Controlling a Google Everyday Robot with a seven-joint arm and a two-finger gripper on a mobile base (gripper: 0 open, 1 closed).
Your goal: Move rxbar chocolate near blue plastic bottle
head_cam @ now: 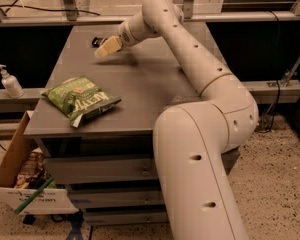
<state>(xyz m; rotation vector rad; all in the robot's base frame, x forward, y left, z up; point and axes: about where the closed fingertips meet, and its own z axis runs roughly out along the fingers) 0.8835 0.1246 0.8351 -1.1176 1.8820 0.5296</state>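
Observation:
The rxbar chocolate [97, 41] shows as a small black flat shape at the far left of the grey table [140, 89], partly hidden behind the gripper. My gripper [106, 48] reaches over the far left part of the table, right beside the bar on its near side and just above the surface. I cannot tell whether it touches the bar. The blue plastic bottle is not in view. My arm crosses the right half of the table and may hide things behind it.
A large green chip bag [80, 100] lies near the table's front left corner. A small white pump bottle [10, 82] stands on a ledge to the left. An open cardboard box [20, 184] with clutter sits on the floor at lower left.

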